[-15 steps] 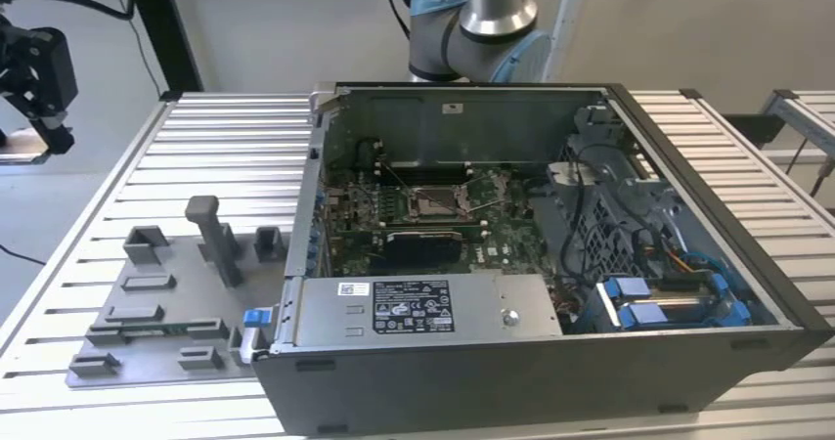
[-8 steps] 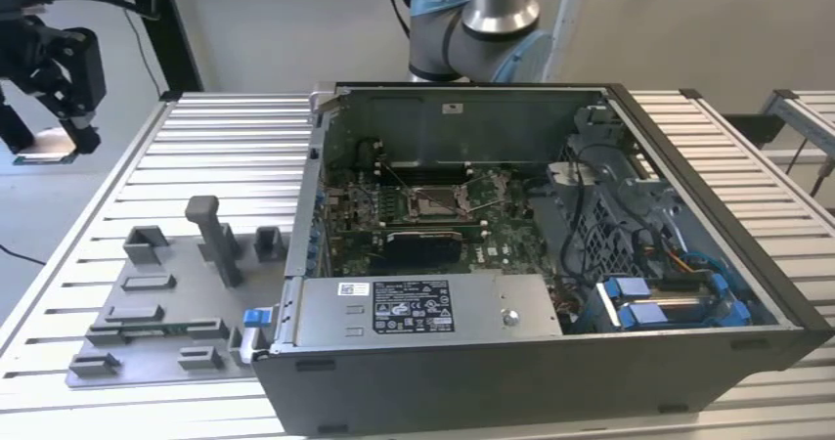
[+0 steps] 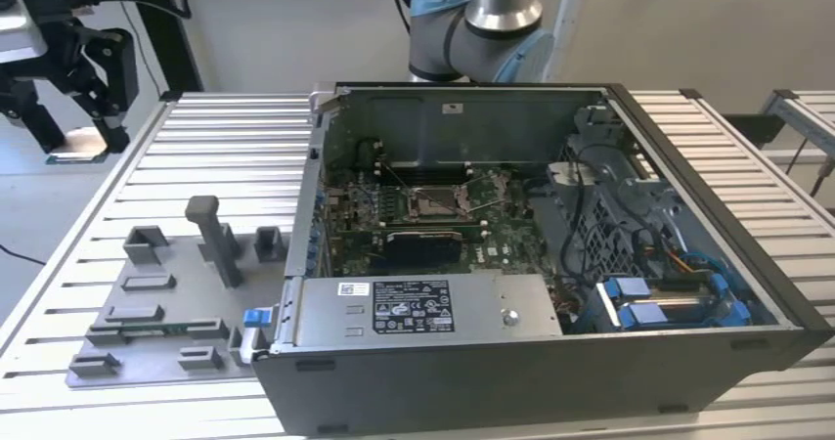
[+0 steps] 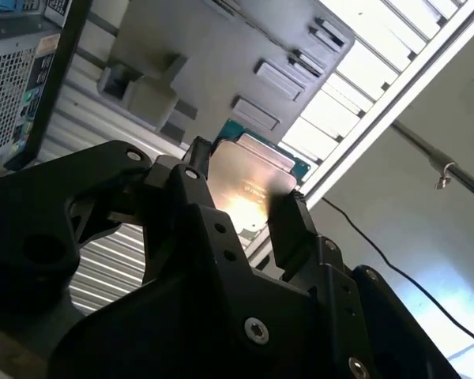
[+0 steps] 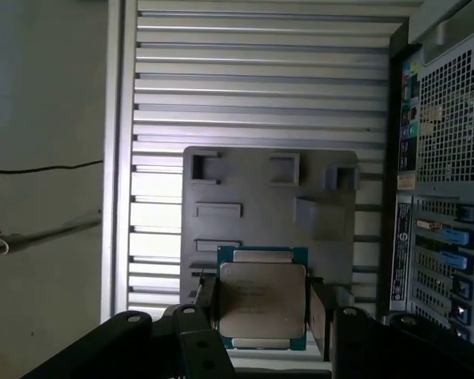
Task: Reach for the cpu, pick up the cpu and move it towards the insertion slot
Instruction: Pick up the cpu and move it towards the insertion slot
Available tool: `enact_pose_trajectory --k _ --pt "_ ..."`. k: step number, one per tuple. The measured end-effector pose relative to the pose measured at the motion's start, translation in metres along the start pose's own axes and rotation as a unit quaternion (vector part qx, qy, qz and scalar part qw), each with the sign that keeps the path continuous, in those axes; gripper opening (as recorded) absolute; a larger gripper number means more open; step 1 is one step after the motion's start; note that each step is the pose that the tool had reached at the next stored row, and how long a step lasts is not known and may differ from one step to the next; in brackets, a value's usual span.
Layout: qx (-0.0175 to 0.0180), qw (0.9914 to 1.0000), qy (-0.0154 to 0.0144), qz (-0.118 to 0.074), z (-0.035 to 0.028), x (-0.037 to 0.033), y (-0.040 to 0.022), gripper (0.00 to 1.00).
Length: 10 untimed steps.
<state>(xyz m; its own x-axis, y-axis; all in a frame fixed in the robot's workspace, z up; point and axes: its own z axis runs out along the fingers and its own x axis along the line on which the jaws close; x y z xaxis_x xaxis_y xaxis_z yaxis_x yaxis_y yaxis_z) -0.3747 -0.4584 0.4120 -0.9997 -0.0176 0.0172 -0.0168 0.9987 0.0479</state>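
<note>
- Where the exterior view takes in the whole slatted bench [image 3: 235,156], the gripper [image 3: 81,139] hangs by the bench's far corner on the exterior view's left. It is outside the edge as pictured, with the cpu [image 3: 74,148] at its fingertips.
- Jaws: drawn in to the chip's width and clamped on two opposite edges of the cpu. Both wrist views show a black finger [image 5: 208,296] against each side.
- First wrist view: the cpu [image 5: 262,304] faces the camera squarely, a silvery face on a green-rimmed board. The grey fixture tray [image 5: 268,170] lies on the bench slats behind it.
- Second wrist view: the cpu [image 4: 249,185] is seen at an angle, with glare on its metal face.
- Insertion slot [image 3: 437,201]: the exterior view shows a silver-framed socket with thin levers on the board inside the open computer case [image 3: 522,381], well apart from the cpu.
- Exterior view: the fixture tray sits toward the bench's near corner on the exterior view's left, just beside the case.
- First wrist view: the case's perforated rear panel is visible.
</note>
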Motion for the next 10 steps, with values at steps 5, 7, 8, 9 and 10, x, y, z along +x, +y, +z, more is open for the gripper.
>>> enact_pose_trajectory --k 5,7,8,9,10 --pt "-0.0002 1.00000 0.0008 0.000 -0.0023 -0.0009 0.0000 0.00" --pt "-0.0005 1.00000 0.0006 0.000 -0.0039 -0.0039 0.0001 0.00" --pt "-0.0004 1.00000 0.0008 0.000 -0.0045 -0.0066 0.0001 0.00" --pt "-0.0004 1.00000 0.0008 0.000 -0.0046 -0.0103 0.0000 0.00" --pt "-0.0004 1.00000 0.0007 0.000 -0.0046 -0.0142 0.0000 0.00"
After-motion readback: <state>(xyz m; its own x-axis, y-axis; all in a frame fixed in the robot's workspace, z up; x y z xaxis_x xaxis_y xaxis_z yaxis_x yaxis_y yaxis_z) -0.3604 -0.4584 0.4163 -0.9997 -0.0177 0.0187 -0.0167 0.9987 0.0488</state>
